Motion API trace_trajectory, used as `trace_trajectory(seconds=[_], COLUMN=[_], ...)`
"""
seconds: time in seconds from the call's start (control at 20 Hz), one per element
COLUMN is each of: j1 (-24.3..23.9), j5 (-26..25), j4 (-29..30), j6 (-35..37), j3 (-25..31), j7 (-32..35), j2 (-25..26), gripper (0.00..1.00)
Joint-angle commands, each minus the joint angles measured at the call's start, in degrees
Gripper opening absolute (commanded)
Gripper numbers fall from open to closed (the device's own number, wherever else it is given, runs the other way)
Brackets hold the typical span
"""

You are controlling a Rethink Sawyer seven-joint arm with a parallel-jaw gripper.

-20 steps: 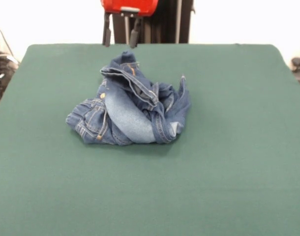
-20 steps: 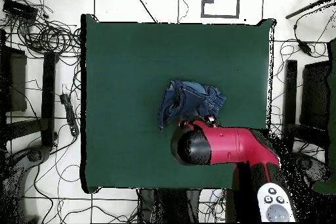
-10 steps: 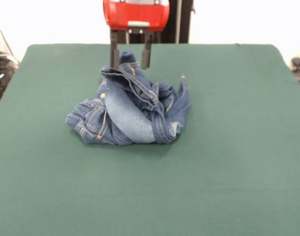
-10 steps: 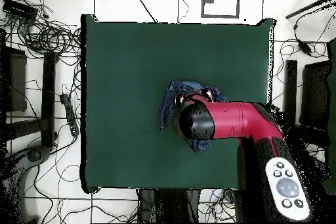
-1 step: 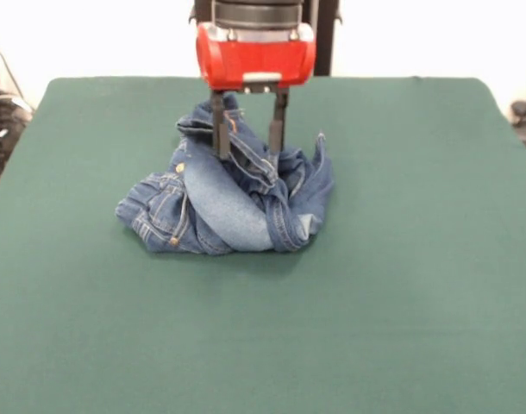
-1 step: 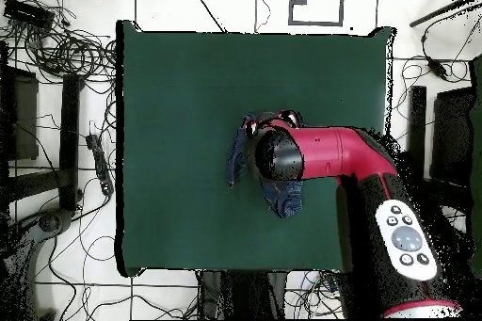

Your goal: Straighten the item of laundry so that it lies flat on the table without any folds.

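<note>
A small pair of blue denim jeans (image 5: 228, 194) with faded pale patches and orange stitching lies crumpled in a heap on a large table covered in dark green felt-like cloth (image 5: 401, 285), a little toward its far side. A red and black robot gripper (image 5: 248, 148) comes down from above over the top of the heap. Its two dark fingers (image 5: 220, 129) are spread apart, their tips at the uppermost fold of denim.
</note>
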Motion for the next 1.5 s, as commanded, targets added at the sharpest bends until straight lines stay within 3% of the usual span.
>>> trace_trajectory(seconds=[0.05, 0.4, 0.45, 1.05, 1.5], j1=[1.3, 5.4, 5.9, 8.1, 9.3], j5=[-3.5, -4.2, -4.2, -4.3, 2.0], j4=[-1.8, -4.9, -5.1, -8.8, 1.9], j6=[2.2, 12.5, 13.7, 20.6, 28.9], j3=[6.3, 0.3, -0.7, -1.9, -2.7], j7=[-6.1, -3.2, -1.9, -2.3, 1.9], j2=[6.3, 7.4, 7.5, 7.1, -6.3], gripper=[1.00, 1.00, 0.00, 0.00, 0.00])
